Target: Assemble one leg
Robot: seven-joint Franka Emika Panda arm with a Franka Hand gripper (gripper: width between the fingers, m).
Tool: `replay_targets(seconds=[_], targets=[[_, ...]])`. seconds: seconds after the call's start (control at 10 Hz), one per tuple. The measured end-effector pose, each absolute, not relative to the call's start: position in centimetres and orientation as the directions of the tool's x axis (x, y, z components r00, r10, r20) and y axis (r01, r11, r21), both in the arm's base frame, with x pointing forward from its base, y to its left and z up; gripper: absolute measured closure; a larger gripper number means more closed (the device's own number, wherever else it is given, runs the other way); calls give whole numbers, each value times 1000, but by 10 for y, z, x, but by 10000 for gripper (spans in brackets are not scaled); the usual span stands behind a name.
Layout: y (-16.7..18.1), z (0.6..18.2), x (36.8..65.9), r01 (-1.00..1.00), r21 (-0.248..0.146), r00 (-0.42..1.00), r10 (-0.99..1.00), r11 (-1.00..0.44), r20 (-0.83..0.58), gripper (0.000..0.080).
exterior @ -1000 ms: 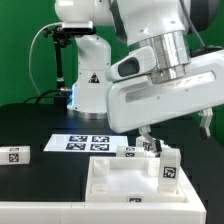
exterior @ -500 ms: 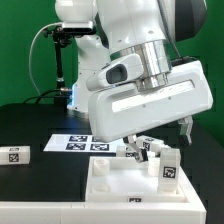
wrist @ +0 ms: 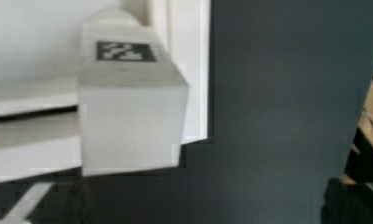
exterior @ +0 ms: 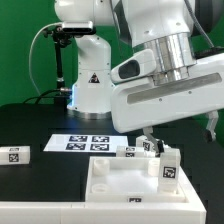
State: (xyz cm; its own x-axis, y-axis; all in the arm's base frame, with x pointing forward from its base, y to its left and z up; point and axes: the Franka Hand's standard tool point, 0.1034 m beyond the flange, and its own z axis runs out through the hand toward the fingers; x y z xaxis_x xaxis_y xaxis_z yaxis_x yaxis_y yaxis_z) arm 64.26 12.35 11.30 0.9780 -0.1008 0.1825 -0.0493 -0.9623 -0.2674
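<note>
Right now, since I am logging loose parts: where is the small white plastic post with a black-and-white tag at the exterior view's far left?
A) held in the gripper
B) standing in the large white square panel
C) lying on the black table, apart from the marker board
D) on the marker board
C: the small white plastic post lies flat on the black table, with a clear gap between it and the marker board.
</note>
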Motion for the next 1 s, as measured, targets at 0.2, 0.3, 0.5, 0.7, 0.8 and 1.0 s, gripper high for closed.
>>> replay_targets(seconds=[0.2,0.3,0.5,0.7,0.8,1.0], targets=[[108,110,647,-55,-290,973,-117,-955,198,151],[110,110,646,-52,-290,974,-113,-955,198,151],[109,110,646,-70,-293,973,-130,-954,189,151],[118,104,640,-337,-278,921,-376,-900,100,151],[118,96,641,-318,-272,920,-365,-908,142,151],[116,88,636,-313,-273,919,-363,-910,156,151]])
